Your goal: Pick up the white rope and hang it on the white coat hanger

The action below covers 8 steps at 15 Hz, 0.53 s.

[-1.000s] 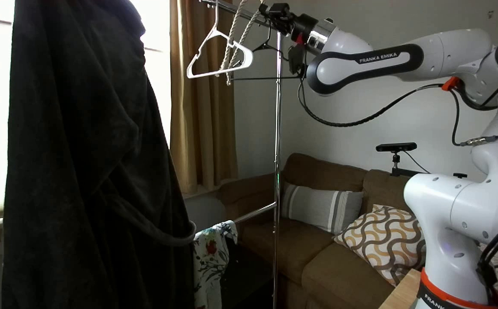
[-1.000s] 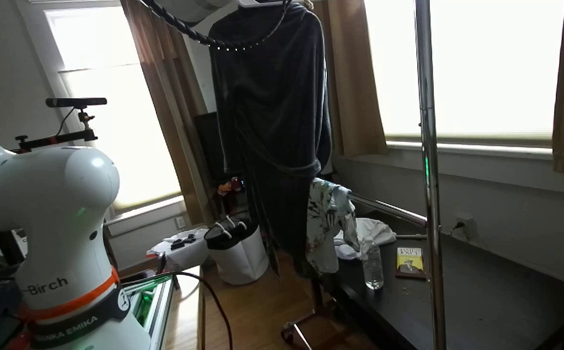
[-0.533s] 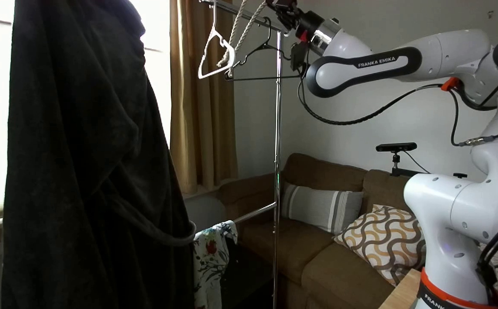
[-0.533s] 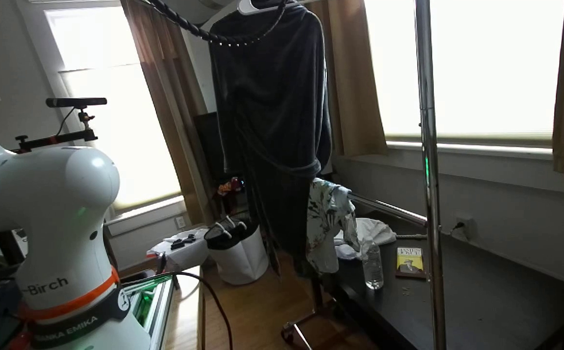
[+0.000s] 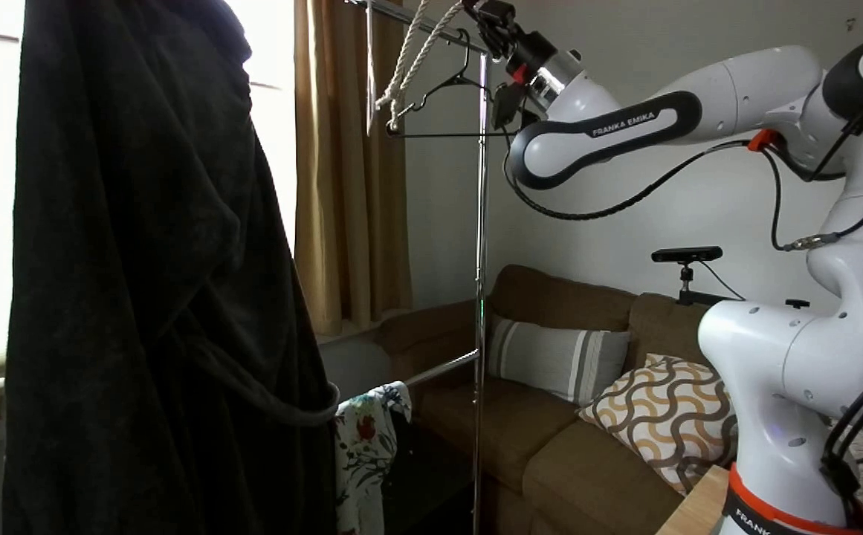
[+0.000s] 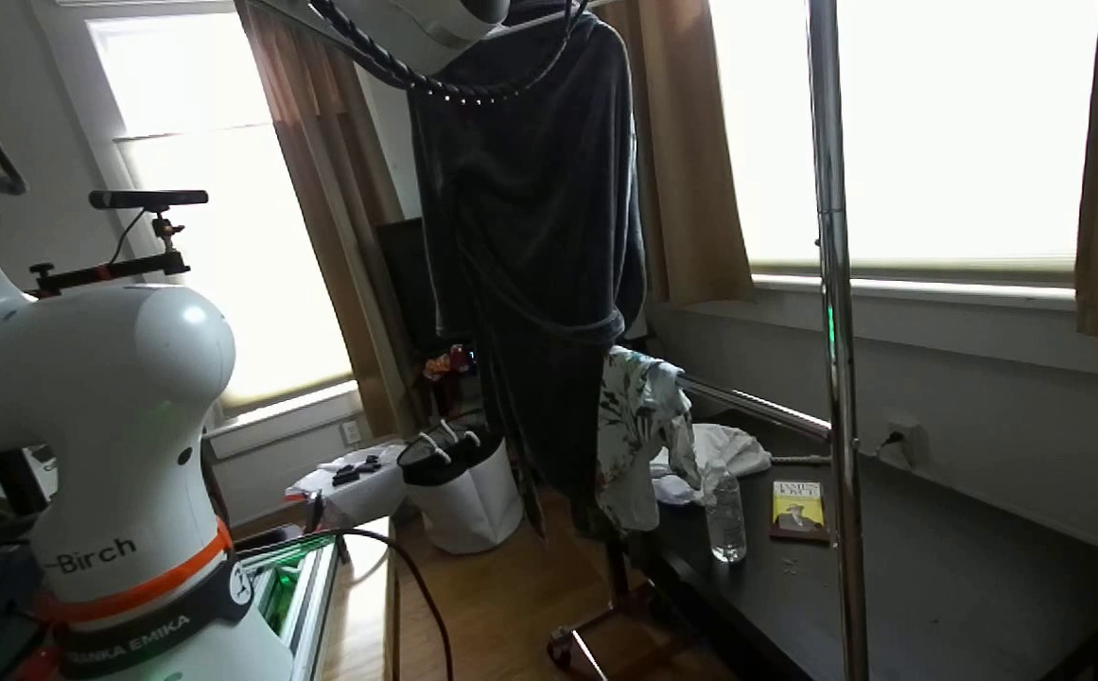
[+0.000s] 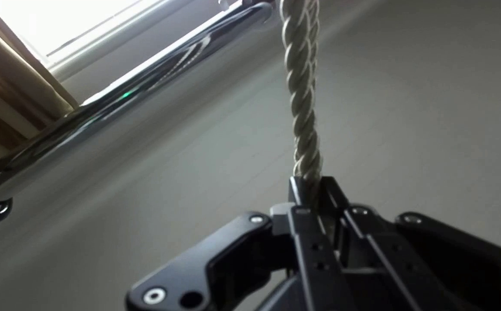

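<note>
The white rope point(image 5: 424, 53) hangs as two strands beside the rack's top rail in an exterior view. Its upper end leaves the frame and its lower ends are near a black hanger's tip. The white coat hanger point(image 5: 371, 74) hangs from the rail, seen nearly edge-on just left of the rope. I cannot tell whether rope and hanger touch. My gripper point(image 7: 313, 190) is shut on the rope in the wrist view, where the rope point(image 7: 303, 95) runs up from the fingertips. The gripper point(image 5: 473, 9) is at the top edge in an exterior view.
A black hanger point(image 5: 459, 79) hangs on the rail point(image 5: 431, 24) near the chrome post point(image 5: 480, 223). A dark robe point(image 5: 156, 260) hangs at the left. A floral cloth point(image 5: 368, 438) drapes over a lower bar. A brown sofa point(image 5: 557, 446) stands behind.
The white hanger has turned from broad view to nearly edge-on. The rope's strands have come away from within its outline in view. The arm's wrist and elbow have shifted slightly left.
</note>
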Each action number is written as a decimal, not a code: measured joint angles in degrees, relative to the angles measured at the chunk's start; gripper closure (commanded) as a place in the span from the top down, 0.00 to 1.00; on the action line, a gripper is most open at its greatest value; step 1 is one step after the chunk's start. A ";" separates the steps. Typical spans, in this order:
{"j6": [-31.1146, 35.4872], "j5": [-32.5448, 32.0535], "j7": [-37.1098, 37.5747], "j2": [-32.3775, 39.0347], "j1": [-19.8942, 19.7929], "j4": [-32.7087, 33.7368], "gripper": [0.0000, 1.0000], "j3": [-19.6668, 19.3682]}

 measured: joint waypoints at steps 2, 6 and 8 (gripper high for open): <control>2.36 0.04 3.66 4.09 0.00 1.46 0.03 -1.50; 1.63 0.84 4.13 7.83 7.85 4.93 0.03 -8.19; 1.69 1.63 4.27 9.89 10.52 5.62 0.03 -11.51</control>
